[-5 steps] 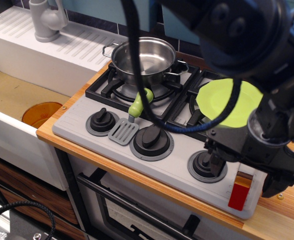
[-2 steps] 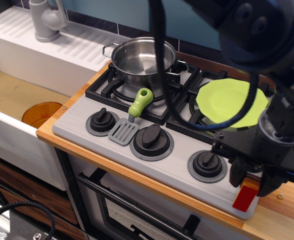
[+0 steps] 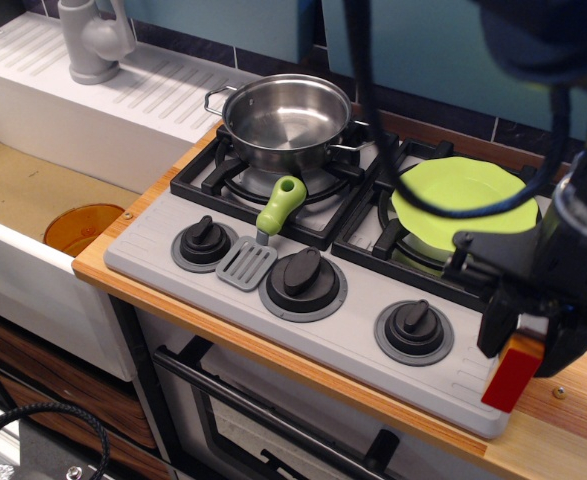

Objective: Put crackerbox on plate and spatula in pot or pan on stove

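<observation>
My gripper (image 3: 528,345) is at the front right corner of the stove (image 3: 358,335), shut on the crackerbox (image 3: 511,376). Only the box's red and orange end shows below the fingers; it hangs tilted just above the stove's edge. The lime-green plate (image 3: 463,198) lies on the back right burner, just behind the gripper. The shiny steel pot (image 3: 285,115) stands on the back left burner and holds nothing. The spatula (image 3: 263,238) lies in front of the pot, its grey blade between two knobs and its green handle on the grate.
An orange round dish (image 3: 83,228) lies in the sink at left, and a grey faucet (image 3: 93,40) stands behind it. A black cable (image 3: 361,90) hangs over the stove's middle. The wooden counter (image 3: 563,420) runs along the front and right.
The gripper has closed on the crackerbox, lifted it off the stove's front right corner, and moved it up and to the right. The arm has pulled away, uncovering the plate.
</observation>
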